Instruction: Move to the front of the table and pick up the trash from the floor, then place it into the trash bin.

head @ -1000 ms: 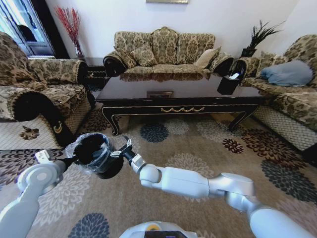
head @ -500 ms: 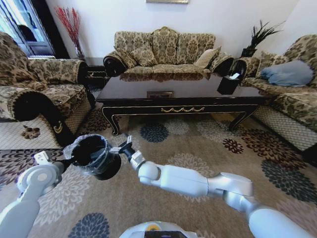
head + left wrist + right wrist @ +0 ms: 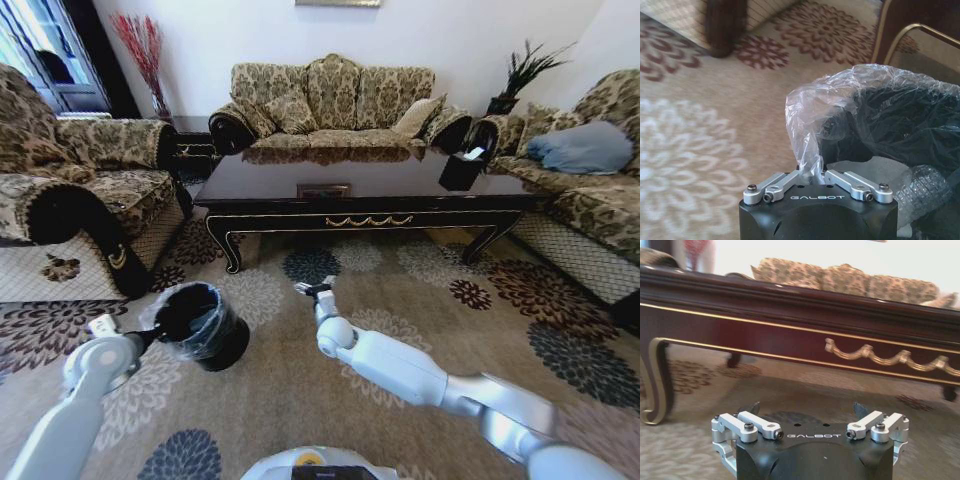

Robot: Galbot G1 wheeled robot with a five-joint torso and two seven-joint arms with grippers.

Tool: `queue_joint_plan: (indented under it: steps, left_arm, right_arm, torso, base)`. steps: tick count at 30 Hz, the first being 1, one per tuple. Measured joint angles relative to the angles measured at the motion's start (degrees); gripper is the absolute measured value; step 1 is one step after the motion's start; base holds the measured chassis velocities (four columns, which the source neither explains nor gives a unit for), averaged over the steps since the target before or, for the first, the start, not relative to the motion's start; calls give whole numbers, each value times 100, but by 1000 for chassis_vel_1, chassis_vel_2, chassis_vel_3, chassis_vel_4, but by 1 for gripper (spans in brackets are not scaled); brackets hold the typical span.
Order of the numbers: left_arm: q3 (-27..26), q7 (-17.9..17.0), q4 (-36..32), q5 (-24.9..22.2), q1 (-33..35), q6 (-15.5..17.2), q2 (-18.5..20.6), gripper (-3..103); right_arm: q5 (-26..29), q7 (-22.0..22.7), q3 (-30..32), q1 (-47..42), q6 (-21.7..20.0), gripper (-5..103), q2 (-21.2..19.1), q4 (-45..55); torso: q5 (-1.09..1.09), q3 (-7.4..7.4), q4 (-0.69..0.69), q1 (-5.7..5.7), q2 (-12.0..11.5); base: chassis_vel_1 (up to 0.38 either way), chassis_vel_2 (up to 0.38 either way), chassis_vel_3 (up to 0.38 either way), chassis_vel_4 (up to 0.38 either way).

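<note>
Black trash bin (image 3: 205, 325), one, in left gripper (image 3: 812, 172).

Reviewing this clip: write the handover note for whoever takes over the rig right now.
Left gripper: jaws shut on the liner of the trash bin, which it holds at the rim, low by the floor on the robot's left.
Right gripper: jaws open, nothing in them, out over the carpet facing the table.
Done: the robot is in front of the table. The bin holds something pale; what it is cannot be told.
Left: no loose trash can be made out on the carpet ahead; check the floor before closing out, then let go of the bin.
</note>
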Motion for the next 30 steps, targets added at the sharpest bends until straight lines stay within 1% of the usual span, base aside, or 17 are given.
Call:
queue_joint_plan:
  steps: [1, 2, 3, 6, 8, 10, 12, 16, 20, 25, 29, 30]
  left_arm:
    - [105, 0, 64, 22, -92, -2, -30, 2]
    - [362, -1, 212, 84, -288, -4, -114, 2]
    - [362, -1, 212, 84, -288, -4, -114, 2]
    - [900, -25, 509, 294, -606, -5, -299, 2]
    - [1170, -32, 582, 403, -716, -5, -351, 2]
    - [1269, -26, 615, 471, -754, -5, -358, 2]
    - [1483, -4, 747, 680, -829, -17, -359, 2]
    - [1634, 1, 833, 749, -843, -18, -360, 2]
    - [1763, 0, 837, 750, -835, -16, -373, 2]
    - [1847, -27, 696, 760, -730, 2, -378, 2]
    - [1847, 41, 663, 984, -558, -48, -341, 2]
    - [1834, 43, 661, 1044, -527, -76, -341, -1]
  right_arm:
    - [7, 12, 30, -16, -8, 100, -18, -12]
    - [14, 28, 110, -55, -19, 100, -76, -45]
    - [14, 28, 110, -55, -19, 100, -76, -45]
    - [15, 43, 288, -111, -22, 100, -187, -109]
    - [19, 48, 411, -152, -27, 100, -250, -131]
    - [19, 48, 460, -171, -28, 100, -270, -136]
    - [19, 48, 634, -259, -32, 100, -301, -145]
    - [6, 47, 795, -358, -34, 100, -314, -151]
    - [-65, 35, 952, -465, -34, 100, -321, -198]
    - [-105, 29, 1090, -554, -30, 100, -297, -239]
    - [-117, 28, 1171, -629, -23, 100, -271, -238]
    - [-121, 28, 1183, -644, -23, 100, -267, -233]
  torso:
    - [0, 0, 0, 0, 0]
    - [0, 0, -1, 0, 0]
    - [0, 0, -1, 0, 0]
    - [-2, 1, 0, 0, 0]
    - [-2, 1, 1, 0, 0]
    - [-2, 0, 0, 0, 0]
    - [-1, 0, 1, 0, 0]
    - [-2, 0, 3, 0, 0]
    - [-1, 0, 2, 0, 0]
    - [-2, 0, 1, 0, 0]
    - [-2, -1, 0, -1, 2]
    - [-3, -1, 0, -1, 2]
  base:
    - [0, 0, 0, 0]
    - [0, 0, 0, 0]
    - [0, 0, 0, 0]
    - [0, 0, 0, 0]
    - [0, 0, 0, 0]
    - [0, 0, 0, 0]
    - [0, 0, 0, 0]
    - [0, 0, 0, 0]
    - [0, 0, 0, 0]
    - [0, 0, 0, 0]
    - [0, 0, 0, 0]
    - [0, 0, 0, 0]
